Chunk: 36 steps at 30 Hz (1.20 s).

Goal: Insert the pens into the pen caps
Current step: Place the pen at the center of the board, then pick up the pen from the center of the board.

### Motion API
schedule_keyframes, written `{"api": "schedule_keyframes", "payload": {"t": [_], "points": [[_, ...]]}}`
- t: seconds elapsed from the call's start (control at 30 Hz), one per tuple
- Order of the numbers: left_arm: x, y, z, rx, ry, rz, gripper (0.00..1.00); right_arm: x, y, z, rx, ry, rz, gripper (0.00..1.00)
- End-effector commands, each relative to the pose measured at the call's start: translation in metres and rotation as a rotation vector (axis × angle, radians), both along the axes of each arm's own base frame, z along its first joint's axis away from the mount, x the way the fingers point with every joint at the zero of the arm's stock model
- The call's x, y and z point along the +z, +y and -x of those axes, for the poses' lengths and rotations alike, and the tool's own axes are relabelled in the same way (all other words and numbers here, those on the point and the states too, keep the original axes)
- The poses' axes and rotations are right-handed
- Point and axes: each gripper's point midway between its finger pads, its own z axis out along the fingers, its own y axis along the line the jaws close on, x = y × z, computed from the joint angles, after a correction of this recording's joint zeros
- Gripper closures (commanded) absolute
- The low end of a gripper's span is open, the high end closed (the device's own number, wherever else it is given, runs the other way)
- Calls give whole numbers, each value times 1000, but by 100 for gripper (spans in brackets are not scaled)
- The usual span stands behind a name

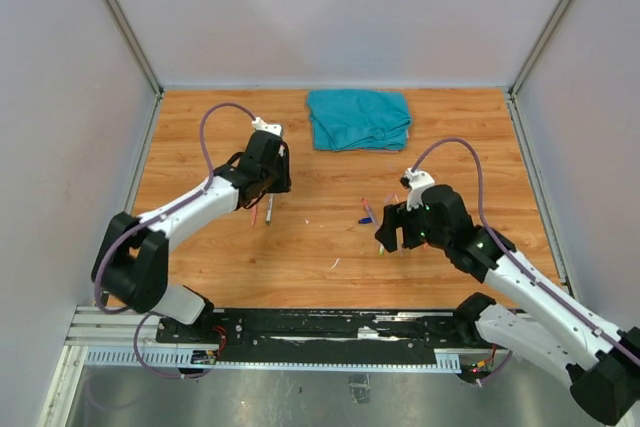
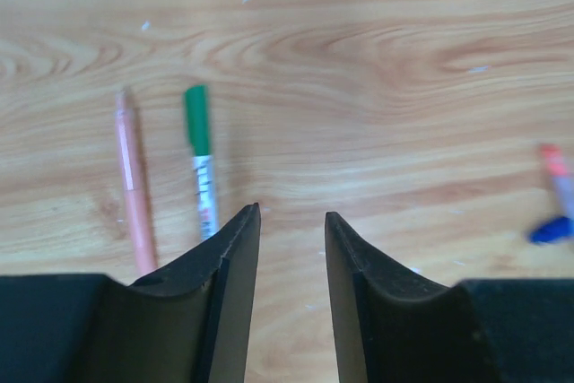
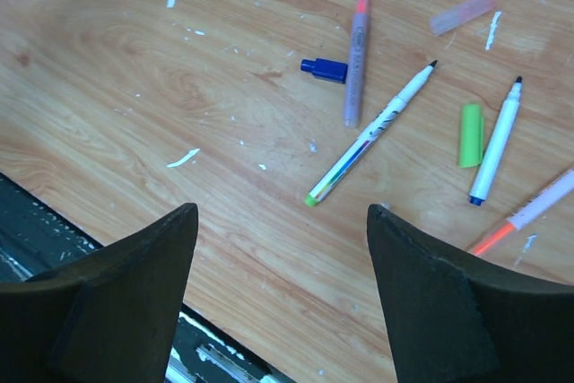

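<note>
1. Two pens are lying side by side just ahead of the left gripper (image 2: 291,214) — a green-capped pen (image 2: 199,154) and a pinkish-orange pen (image 2: 133,187) that is looking capped too, though blur is leaving doubt; the gripper's jaws are standing apart, holding nothing.
2. The right gripper (image 3: 282,213) is hovering with jaws spread wide and empty; beyond it a green-ended pen (image 3: 372,130) and a blue-ended pen (image 3: 496,139) are showing bare tips.
3. Loose caps are lying among them — a blue cap (image 3: 325,69), a green cap (image 3: 471,134), a pale red cap (image 3: 462,13); a purple pen (image 3: 356,51) is lying just beside the blue cap.
4. Judging by this, about a third is looking done; several pens are needing caps.
</note>
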Motion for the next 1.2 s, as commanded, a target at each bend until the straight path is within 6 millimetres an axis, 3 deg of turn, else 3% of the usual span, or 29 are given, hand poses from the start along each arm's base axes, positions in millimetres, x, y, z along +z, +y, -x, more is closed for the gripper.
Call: {"api": "schedule_keyframes", "payload": {"t": [0.0,0.1,0.47,0.87,1.07,1.17], "points": [[57,-25,13,-78,-154,117,59,-6,-18,-18,-60,29,158,26],[73,-29,32,-104,-200,169,59,-19,-23,-26,-115,84,218,29],[74,-18,90,-155,-216,289,57,-60,-20,-57,-265,218,256,49],[79,-15,99,-170,-231,307,57,-89,-13,-79,-289,315,292,61],[79,-16,99,-169,-231,312,57,-100,-15,-80,-294,343,327,70],[78,-17,99,-172,-230,318,57,-107,-16,-79,-293,359,343,69]]}}
